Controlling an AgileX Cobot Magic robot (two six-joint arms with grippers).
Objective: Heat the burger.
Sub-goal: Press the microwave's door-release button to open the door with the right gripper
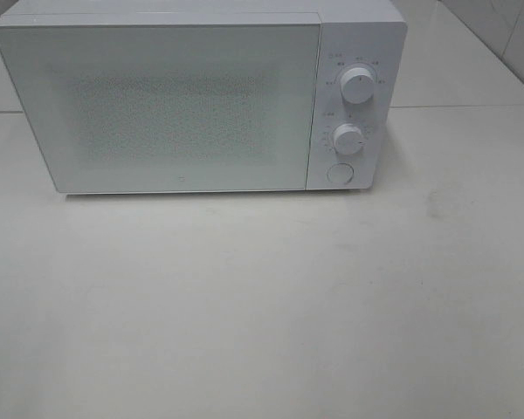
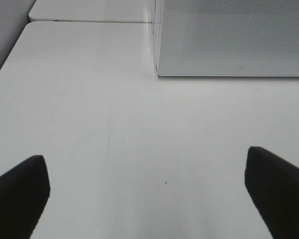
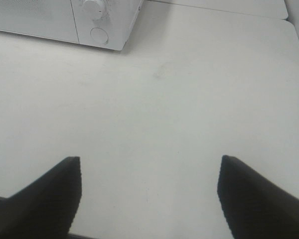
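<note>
Left fingers (image 2: 21,196) and right fingers (image 3: 47,199) stand spread, released, over the bench (image 1: 262,305) before the white microwave (image 1: 157,105), door shut. Markings round its dials (image 1: 360,80) are too small to read. The burger's place cannot be told.

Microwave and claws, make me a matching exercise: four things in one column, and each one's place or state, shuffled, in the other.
Column one:
1 microwave door
2 upper dial
3 round button
4 left claw

Column two:
A open, holding nothing
B lowest on the control panel
C shut
D highest on the control panel

Pairs: 1-C, 2-D, 3-B, 4-A
</note>
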